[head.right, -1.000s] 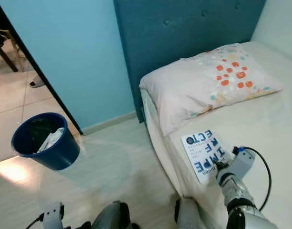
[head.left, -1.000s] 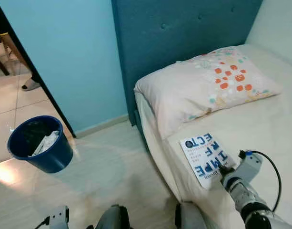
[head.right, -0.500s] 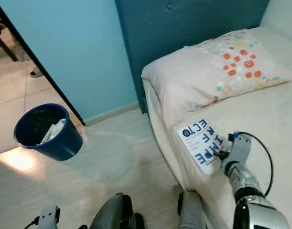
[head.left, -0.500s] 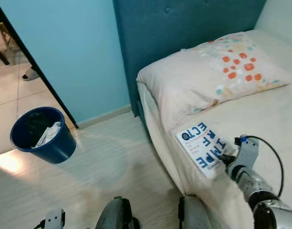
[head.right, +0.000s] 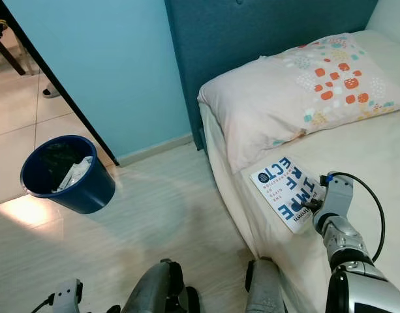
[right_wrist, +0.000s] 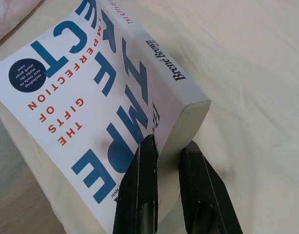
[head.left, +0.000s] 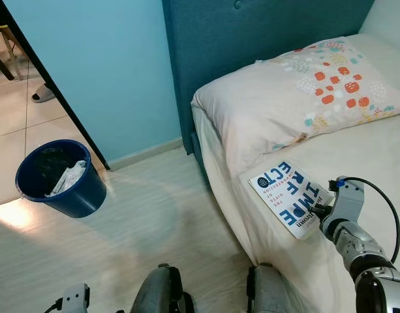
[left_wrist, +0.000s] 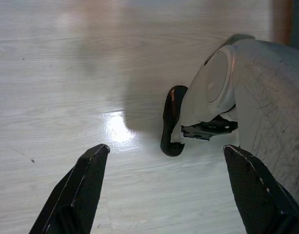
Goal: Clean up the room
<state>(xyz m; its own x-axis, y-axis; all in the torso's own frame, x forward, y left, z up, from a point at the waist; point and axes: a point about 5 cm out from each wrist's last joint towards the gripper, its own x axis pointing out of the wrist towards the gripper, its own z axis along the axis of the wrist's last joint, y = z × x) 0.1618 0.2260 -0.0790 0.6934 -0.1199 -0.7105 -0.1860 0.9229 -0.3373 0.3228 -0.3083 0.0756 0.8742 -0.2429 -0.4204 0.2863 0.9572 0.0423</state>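
Bed (head.left: 376, 163), near edge: book (head.left: 290, 197) lies below the pillow (head.left: 297, 98), by the mattress side. Since a second ago its cover has turned slightly; grasp looks secured, so pickup seems underway. Bin (head.left: 56, 179) on the floor, apart from the bed. Right gripper (right_wrist: 164, 161): fingers pinch the book's corner, one on the cover, one under. Left gripper (left_wrist: 164, 195) hangs low over the floor, fingers spread. Head view has shifted; camera motion.

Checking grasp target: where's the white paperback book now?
The white paperback book lies on the cream bed near its left edge, just below the patterned pillow, its corner pinched by the right gripper.
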